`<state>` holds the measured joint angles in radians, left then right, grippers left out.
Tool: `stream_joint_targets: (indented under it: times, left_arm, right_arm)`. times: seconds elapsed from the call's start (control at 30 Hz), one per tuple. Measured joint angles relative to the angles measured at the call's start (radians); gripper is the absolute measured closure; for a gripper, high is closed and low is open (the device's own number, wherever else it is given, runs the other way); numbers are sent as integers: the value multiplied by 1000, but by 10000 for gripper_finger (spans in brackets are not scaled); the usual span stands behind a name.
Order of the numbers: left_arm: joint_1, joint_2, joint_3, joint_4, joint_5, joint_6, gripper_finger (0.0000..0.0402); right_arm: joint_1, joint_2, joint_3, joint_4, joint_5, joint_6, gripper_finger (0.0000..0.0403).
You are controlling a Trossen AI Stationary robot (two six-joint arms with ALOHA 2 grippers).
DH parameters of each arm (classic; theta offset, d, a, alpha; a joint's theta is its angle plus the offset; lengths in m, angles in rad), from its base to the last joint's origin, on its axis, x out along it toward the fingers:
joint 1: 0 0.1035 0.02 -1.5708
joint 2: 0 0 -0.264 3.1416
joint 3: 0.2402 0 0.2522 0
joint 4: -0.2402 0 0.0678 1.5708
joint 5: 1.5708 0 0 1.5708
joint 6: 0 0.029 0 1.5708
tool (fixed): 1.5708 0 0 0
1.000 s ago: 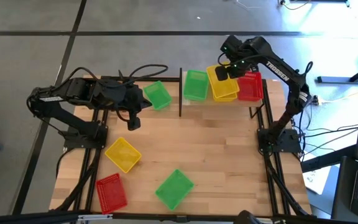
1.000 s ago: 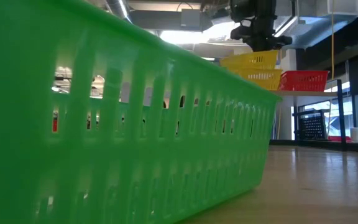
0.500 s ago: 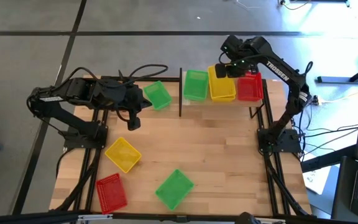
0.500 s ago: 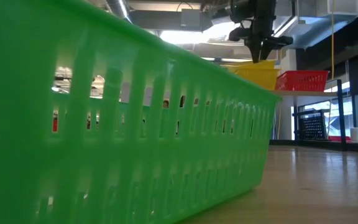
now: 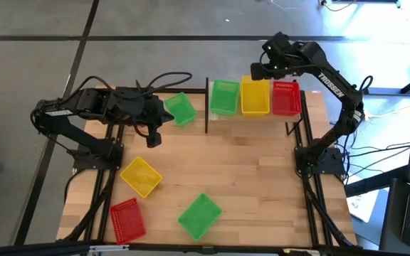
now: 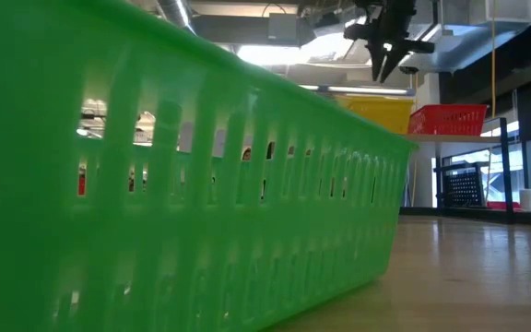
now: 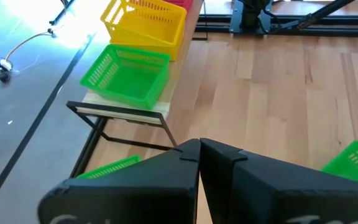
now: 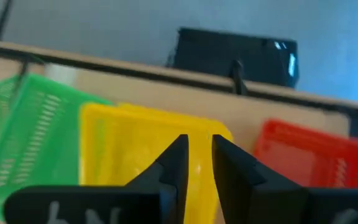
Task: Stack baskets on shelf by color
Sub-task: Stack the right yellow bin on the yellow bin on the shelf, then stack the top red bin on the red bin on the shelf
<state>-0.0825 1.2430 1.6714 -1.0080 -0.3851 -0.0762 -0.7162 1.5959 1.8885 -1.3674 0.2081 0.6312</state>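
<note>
On the pale shelf [image 5: 213,117] stand, side by side, a green basket [image 5: 224,97], a stack of yellow baskets [image 5: 255,97] and a red basket [image 5: 285,98]. The dark post [image 5: 206,107] rises at the shelf's left end. My right gripper [image 5: 260,69] hovers open above the far rim of the yellow stack [image 8: 135,143], touching nothing. My left gripper [image 5: 152,142] waits shut over the table's left part, beside another green basket [image 5: 180,109] that sits left of the post.
Three baskets lie on the near part of the table: a yellow one [image 5: 140,176], a red one [image 5: 127,219] and a green one [image 5: 199,215]. That green one fills most of the low view [image 6: 155,184]. Bare wood lies in the table's middle.
My right gripper set the tilted yellow basket down level into the yellow stack, let go of it, then rose and drew back toward the table's far edge. The basket now sits nested and square on the shelf.
</note>
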Motion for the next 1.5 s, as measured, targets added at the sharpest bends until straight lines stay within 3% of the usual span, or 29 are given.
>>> stream_joint_targets:
  times: [0.13, 0.33, 0.77, 0.93, 1.2, 1.5]
  left_arm:
    - [12, 0, 0, 0, 0, 0, 401]
    - [26, 0, 0, 0, 0, -1, 401]
    - [28, 0, 0, 0, 0, -4, 401]
    - [28, 0, 0, -53, -83, -114, 401]
    - [28, 0, 0, -221, -132, -378, 398]
    - [27, 0, 0, -271, -120, -439, 394]
  right_arm:
    - [0, 16, 0, 76, -48, -55, 341]
    - [0, 64, 0, 87, -71, -89, 397]
    - [-1, 110, 0, 121, -65, -177, 401]
    - [34, 48, 0, 127, -47, -274, 402]
    - [238, -64, 0, 122, -63, -506, 401]
    - [532, -103, 2, 24, -228, -746, 402]
